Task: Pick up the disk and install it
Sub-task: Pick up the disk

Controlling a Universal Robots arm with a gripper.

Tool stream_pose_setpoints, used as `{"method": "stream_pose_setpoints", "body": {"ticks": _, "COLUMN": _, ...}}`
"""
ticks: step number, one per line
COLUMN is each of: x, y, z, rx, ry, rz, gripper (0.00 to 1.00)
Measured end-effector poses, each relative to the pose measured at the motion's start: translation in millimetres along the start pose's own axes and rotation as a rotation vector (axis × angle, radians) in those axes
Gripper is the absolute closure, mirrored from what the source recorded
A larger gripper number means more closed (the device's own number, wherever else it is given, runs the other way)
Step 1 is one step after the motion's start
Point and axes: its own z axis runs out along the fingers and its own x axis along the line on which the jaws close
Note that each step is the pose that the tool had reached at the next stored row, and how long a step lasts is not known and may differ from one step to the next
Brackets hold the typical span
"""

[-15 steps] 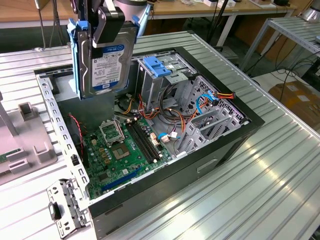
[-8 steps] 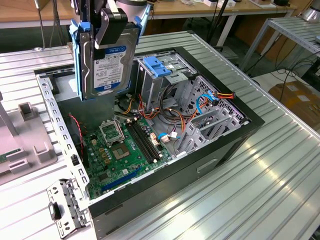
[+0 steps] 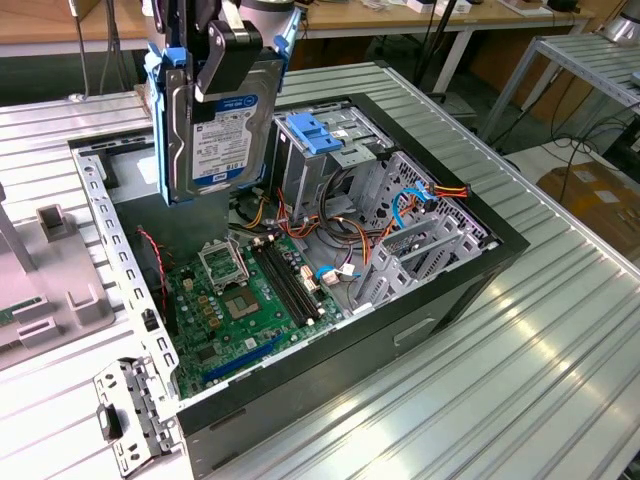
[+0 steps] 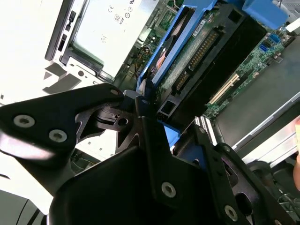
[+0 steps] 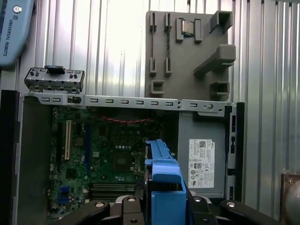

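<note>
One pincer (image 3: 222, 62) is clamping the disk (image 3: 216, 140), holding it upright on edge. The disk is hanging in the air above the open computer case (image 3: 470, 275), over its motherboard (image 3: 240, 300)

Ribbed metal table (image 3: 560, 380) carries open PC case (image 3: 420, 325) & grey fixture (image 3: 70, 305).

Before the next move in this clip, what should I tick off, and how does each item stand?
1. Grip: gripper shut on the disk: ok.
2. Clearance: disk hangs above the motherboard, touching nothing else: ok.
3. Position: disk sits to the exterior view's left of the drive cage, not over it: not ok.
4. Cage opening free: cannot tell.
5. Orange cables beside the cage, obstructing or not: cannot tell.
</note>
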Motion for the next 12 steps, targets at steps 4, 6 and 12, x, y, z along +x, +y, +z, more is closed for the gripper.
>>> {"method": "stream_pose_setpoints", "body": {"ticks": 4, "x": 2.1, "y": -0.7, "z": -0.1, "rx": 0.0000, "ry": 0.0000, "rz": 0.000, "gripper": 0.63}}
{"method": "stream_pose_setpoints", "body": {"ticks": 6, "x": 3.2, "y": -1.0, "z": -0.1, "rx": 0.0001, "ry": 0.0000, "rz": 0.000, "gripper": 0.63}}
{"method": "stream_pose_setpoints", "body": {"ticks": 12, "x": 6.5, "y": -1.9, "z": -0.4, "rx": 0.0001, "ry": 0.0000, "rz": 0.000, "gripper": 0.63}}
